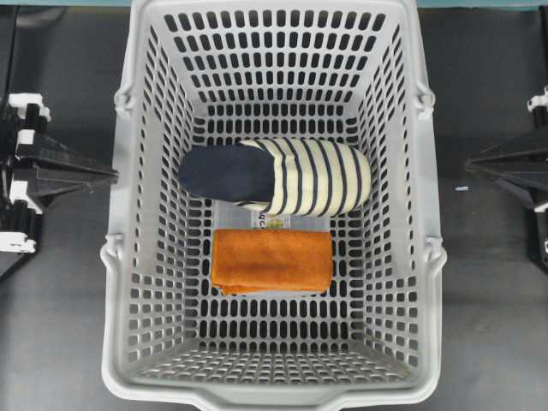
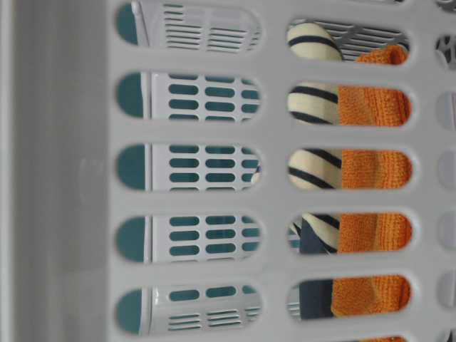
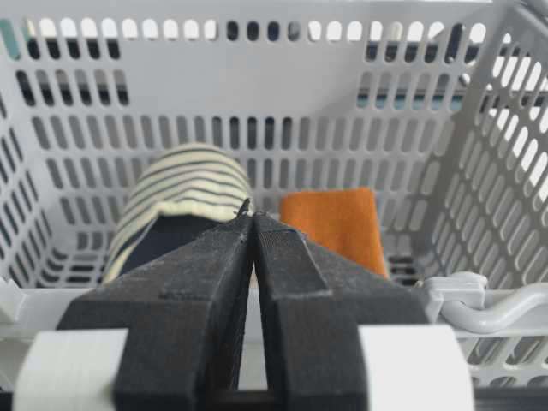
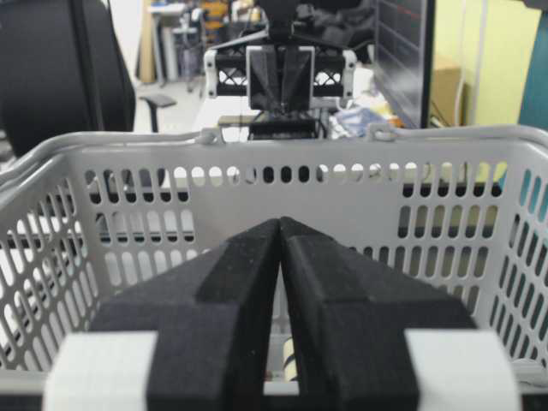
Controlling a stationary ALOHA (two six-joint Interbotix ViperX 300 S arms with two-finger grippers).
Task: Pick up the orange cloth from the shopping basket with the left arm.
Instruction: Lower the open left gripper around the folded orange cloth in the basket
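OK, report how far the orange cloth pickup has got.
Nothing looks done yet. The orange cloth lies folded on the floor of the shopping basket, beside the striped slipper. Nothing is in hand: the left gripper sits shut outside the basket's wall, holding nothing. Left to do: open, reach over the rim, grasp the cloth and lift it out.

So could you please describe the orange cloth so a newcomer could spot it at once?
Look inside the big grey basket in the middle of the table. On its floor lies a striped slipper, and beside it the orange cloth: flat, folded, fuzzy, plain orange.
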